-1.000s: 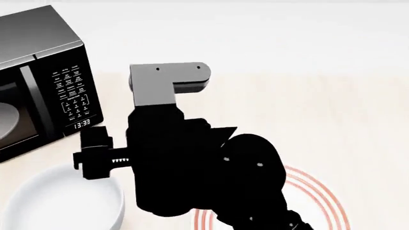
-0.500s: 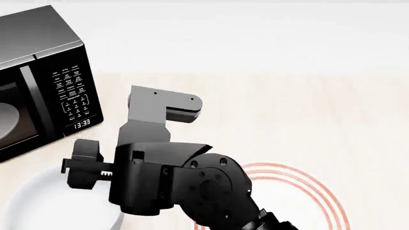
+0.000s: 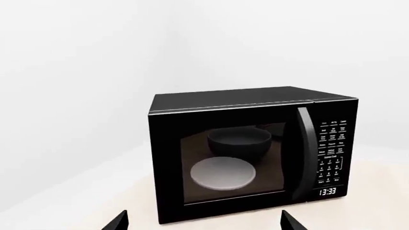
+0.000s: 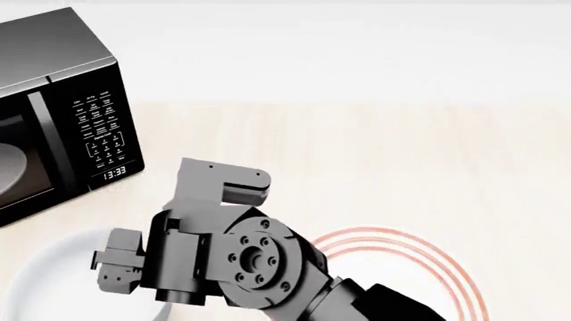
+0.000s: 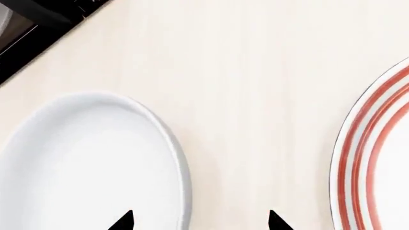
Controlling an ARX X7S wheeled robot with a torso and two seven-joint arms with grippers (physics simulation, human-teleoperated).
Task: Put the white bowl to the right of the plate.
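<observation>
The white bowl (image 4: 49, 284) sits at the near left of the table; in the right wrist view (image 5: 83, 167) it is plain and deep. The plate (image 4: 432, 271) with red-orange rings lies to its right, also in the right wrist view (image 5: 377, 167), with bare table between them. My right gripper (image 5: 199, 223) is open, and its fingertips straddle the bowl's plate-side rim from above. In the head view it (image 4: 114, 269) hangs over the bowl's right edge. My left gripper (image 3: 204, 223) is open and empty, facing the microwave.
A black microwave (image 4: 63, 107) stands at the far left of the pale wooden table (image 4: 402, 154). In the left wrist view (image 3: 243, 153), a dark bowl (image 3: 240, 143) and a pale grey dish (image 3: 223, 173) show through its door window.
My right arm has come down and toward me over the bowl's right edge, and its wrist has turned. The bowl and plate have not moved.
</observation>
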